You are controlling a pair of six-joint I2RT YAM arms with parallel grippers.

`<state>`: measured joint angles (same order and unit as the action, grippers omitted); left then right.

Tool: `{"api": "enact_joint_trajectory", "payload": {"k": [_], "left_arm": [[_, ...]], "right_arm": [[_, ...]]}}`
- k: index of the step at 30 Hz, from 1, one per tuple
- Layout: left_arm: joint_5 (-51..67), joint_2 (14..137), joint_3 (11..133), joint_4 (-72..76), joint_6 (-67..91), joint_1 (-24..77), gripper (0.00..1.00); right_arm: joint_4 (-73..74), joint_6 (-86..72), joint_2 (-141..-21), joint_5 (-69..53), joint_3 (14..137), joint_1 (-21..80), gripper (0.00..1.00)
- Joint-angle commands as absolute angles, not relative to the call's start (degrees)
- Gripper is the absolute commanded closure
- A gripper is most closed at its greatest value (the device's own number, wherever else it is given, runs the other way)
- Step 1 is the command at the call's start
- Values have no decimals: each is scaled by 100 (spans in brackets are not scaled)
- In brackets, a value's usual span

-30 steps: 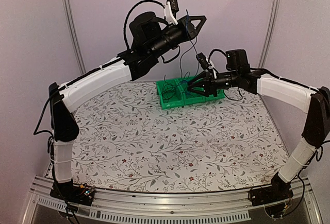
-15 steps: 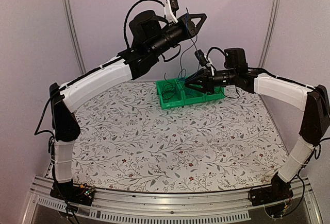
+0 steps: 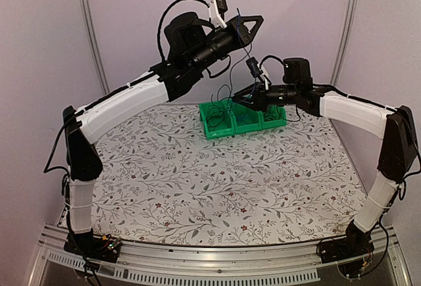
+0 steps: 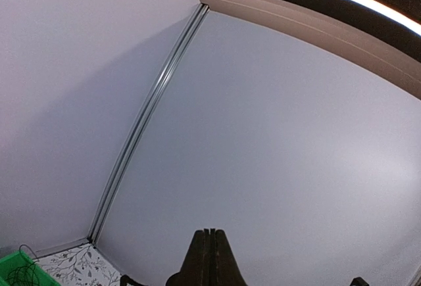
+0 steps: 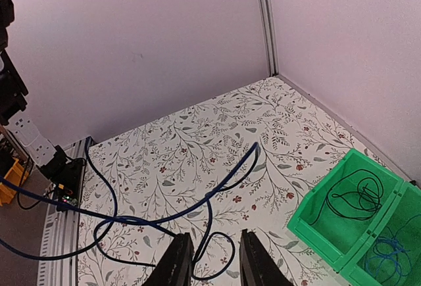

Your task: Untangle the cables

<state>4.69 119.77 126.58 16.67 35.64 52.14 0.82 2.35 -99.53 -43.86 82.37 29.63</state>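
Two arms on site: the left gripper (image 3: 248, 27), high up, is pinched shut on thin cables (image 5: 227, 175) hanging below it toward the green bins (image 3: 227, 130); the right gripper (image 5: 212, 250) is part open and grips nothing, with one blue and one black strand crossing just ahead, over a floral table (image 3: 197, 181) between pale walls (image 3: 296, 10).

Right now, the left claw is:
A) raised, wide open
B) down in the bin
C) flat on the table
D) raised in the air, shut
D: the left claw is up in the air well clear of the green bin, and the left wrist view shows its fingers pressed together.
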Motion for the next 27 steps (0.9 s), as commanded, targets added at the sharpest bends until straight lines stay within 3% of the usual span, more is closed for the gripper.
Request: {"api": "enact_joint_trajectory", "payload": {"k": [1,6,11,16,20,27], "left_arm": [[387,11939,12547,1739,3560,5282,100],[378,11943,12535,1798,3521,5275,100],[308,11930,12529,1844,3455,5275,100],[299,11913,12536,1878,3446,5285,100],[275,11901,12534,1911,3446,5310,100],[283,11900,12521,1916,3436,5320,100]], "right_arm": [[-222,27,-10046,-4731,8395,2997,70],[-149,45,-10020,-5003,8258,2997,80],[156,26,-9889,-5181,8027,2997,60],[253,205,-9381,-5443,7564,2997,50],[282,327,-9285,-5627,7389,2997,49],[234,495,-9312,-6289,7408,2998,57]]}}
